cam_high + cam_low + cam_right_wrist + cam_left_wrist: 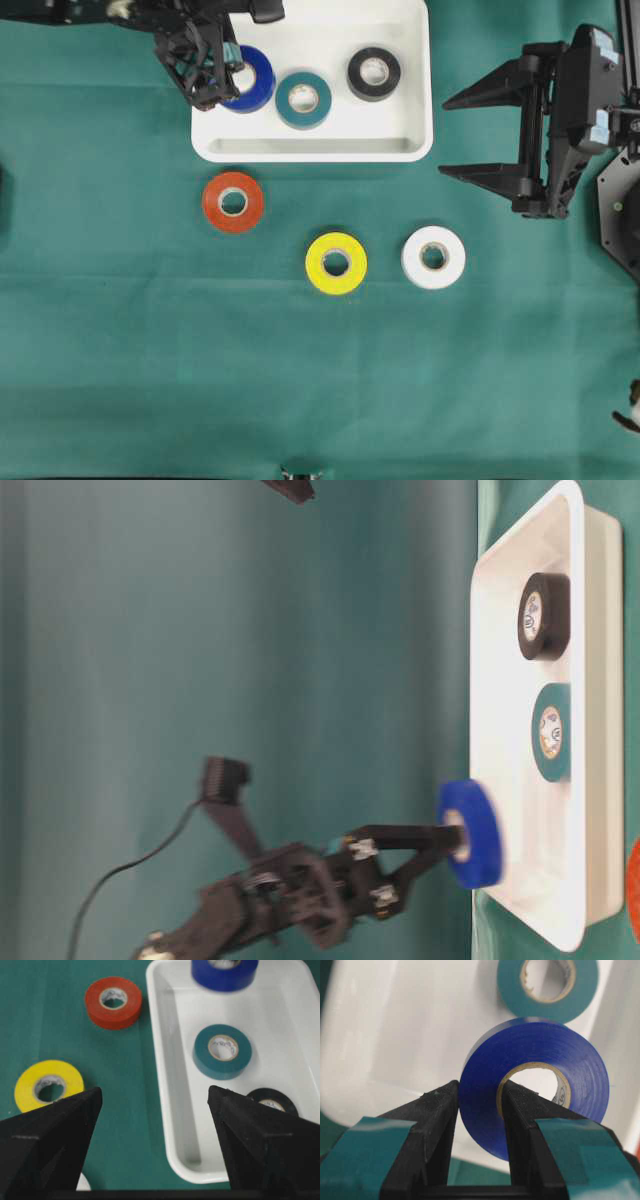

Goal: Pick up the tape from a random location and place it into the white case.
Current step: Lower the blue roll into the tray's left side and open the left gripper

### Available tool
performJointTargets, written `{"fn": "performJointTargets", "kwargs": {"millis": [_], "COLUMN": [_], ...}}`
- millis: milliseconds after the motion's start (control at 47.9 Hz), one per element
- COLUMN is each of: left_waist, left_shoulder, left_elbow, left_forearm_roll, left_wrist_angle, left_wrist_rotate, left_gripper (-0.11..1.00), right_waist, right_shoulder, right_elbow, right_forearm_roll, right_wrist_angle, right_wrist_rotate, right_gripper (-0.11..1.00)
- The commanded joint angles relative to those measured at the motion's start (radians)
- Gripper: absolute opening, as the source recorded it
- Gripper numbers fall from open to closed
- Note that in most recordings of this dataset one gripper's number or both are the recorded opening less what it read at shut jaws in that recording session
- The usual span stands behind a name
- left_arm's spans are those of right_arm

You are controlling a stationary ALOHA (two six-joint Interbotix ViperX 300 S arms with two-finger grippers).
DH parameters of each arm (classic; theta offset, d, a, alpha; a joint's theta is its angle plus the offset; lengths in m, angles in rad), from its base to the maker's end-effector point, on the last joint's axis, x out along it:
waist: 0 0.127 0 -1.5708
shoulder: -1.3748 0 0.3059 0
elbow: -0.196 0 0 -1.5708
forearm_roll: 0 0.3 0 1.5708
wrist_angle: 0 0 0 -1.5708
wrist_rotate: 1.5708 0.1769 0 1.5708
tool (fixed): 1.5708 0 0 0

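My left gripper [215, 85] is shut on a blue tape roll [258, 80], one finger through its core and the other on the outside of its wall [480, 1092]. The roll hangs on edge over the left end of the white case [310, 148], clear of the floor, as the table-level view shows [470, 832]. Inside the case lie a teal roll [285, 100] and a black roll [356, 72]. My right gripper [443, 138] stands open to the right of the case, with nothing between its jaws [155, 1092].
Three rolls lie flat on the green cloth in front of the case: orange [212, 202], yellow [318, 264] and white [415, 257]. The right arm's body [590, 110] fills the far right edge.
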Motion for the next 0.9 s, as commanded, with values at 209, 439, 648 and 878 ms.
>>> {"fn": "performJointTargets", "kwargs": {"millis": [209,439,648,878], "left_waist": [0.031,0.032,0.032,0.031], "left_shoulder": [0.034,0.035,0.034,0.032], "left_elbow": [0.018,0.017,0.018,0.02], "left_forearm_roll": [0.0,0.0,0.0,-0.002], "left_wrist_angle": [-0.097,-0.101,-0.101,-0.095], "left_wrist_rotate": [0.002,0.002,0.002,0.002], "left_gripper": [0.23,0.23,0.23,0.71], "right_waist": [0.002,0.002,0.002,0.002], "right_shoulder": [-0.002,-0.002,0.0,-0.002], "right_elbow": [-0.008,-0.008,-0.009,-0.009], "right_forearm_roll": [-0.002,-0.003,-0.003,-0.003], "right_wrist_angle": [-0.005,-0.005,-0.005,-0.008], "right_wrist_rotate": [-0.002,-0.002,-0.002,0.0], "right_gripper": [0.82,0.82,0.82,0.82]}}
